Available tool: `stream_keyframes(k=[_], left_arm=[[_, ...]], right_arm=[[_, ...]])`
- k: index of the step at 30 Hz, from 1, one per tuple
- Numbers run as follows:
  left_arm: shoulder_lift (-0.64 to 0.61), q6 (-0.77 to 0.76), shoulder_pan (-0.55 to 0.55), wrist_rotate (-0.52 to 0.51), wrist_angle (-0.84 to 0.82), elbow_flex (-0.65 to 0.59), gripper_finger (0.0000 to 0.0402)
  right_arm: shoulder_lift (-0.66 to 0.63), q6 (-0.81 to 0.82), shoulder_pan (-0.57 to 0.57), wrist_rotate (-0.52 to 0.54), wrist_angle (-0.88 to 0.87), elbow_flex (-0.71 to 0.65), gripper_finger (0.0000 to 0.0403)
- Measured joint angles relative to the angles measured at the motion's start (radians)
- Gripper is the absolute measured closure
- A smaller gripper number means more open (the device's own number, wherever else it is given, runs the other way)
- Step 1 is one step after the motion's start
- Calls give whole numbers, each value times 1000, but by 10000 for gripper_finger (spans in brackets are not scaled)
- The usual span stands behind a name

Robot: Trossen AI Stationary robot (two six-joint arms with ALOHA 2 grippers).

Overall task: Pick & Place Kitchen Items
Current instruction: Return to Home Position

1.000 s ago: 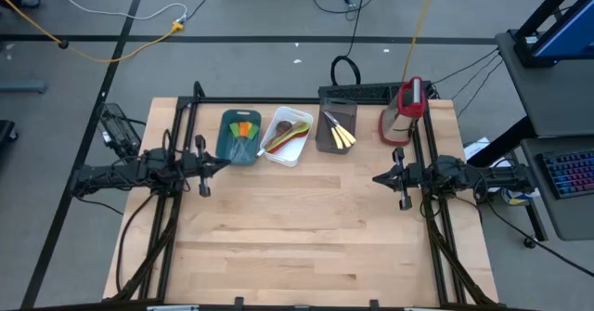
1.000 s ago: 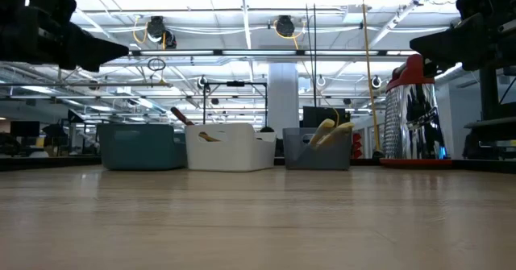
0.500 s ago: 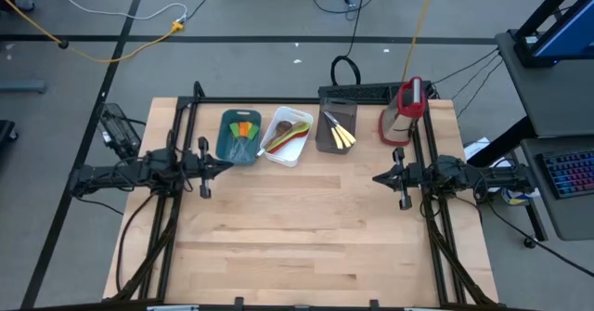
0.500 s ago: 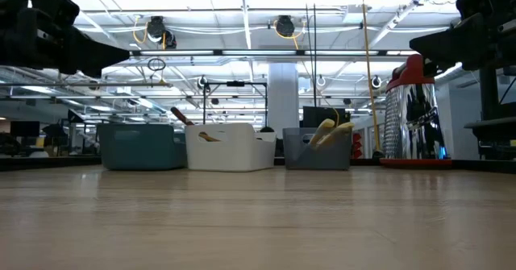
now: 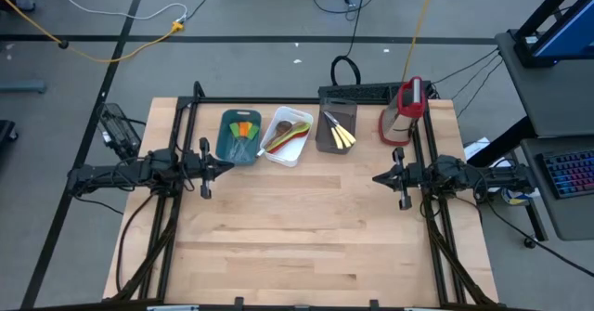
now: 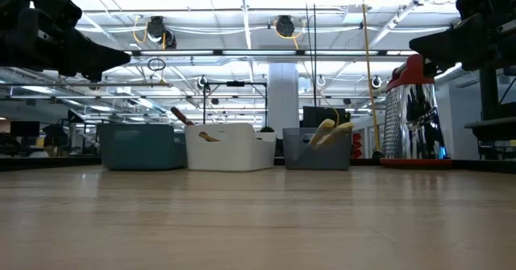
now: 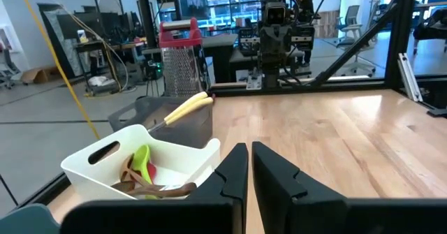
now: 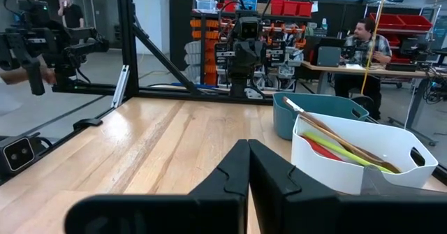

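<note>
A: The left fingers (image 5: 219, 166) point inward at centre-left of the overhead frame, just below the teal tray (image 5: 239, 153). The right fingers (image 5: 382, 176) mirror them at centre-right. Where are the utensils?

B: Upper middle. Spatulas (image 5: 243, 128) are in the teal tray, spoons (image 5: 290, 133) in the white tray (image 5: 281, 157), and knives (image 5: 342, 137) in the grey tray (image 5: 327, 142). A grater (image 5: 401, 111) stands to their right.

A: And the low view?

B: The left fingers show at upper left and the right at upper right, both high above the bench (image 6: 258, 222). The trays line the middle, with pale knife handles poking over the grey rim.

A: Wrist views?

B: Left wrist: the fingers are pressed together and empty, with the white tray ahead at lower left. Right wrist: likewise closed on nothing, with the white tray at lower right.

A: What could go wrong?

B: The sorting looks done, so I'd say the risk lies in the retreat. The left fingers are near the teal tray, and a swing toward it could nudge it. Handles jut past the rims, so a low pass could catch one and flick a utensil out.
</note>
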Motion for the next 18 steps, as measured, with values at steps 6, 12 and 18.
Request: stream_keyframes(k=[6, 12, 18], left_arm=[[0, 0, 0, 0, 22, -1, 393], [0, 0, 0, -3, 41, -2, 395], [0, 0, 0, -3, 47, -2, 375]], right_arm=[[0, 0, 0, 0, 0, 0, 403], [0, 0, 0, 0, 0, 0, 403], [0, 0, 0, 0, 0, 0, 403]])
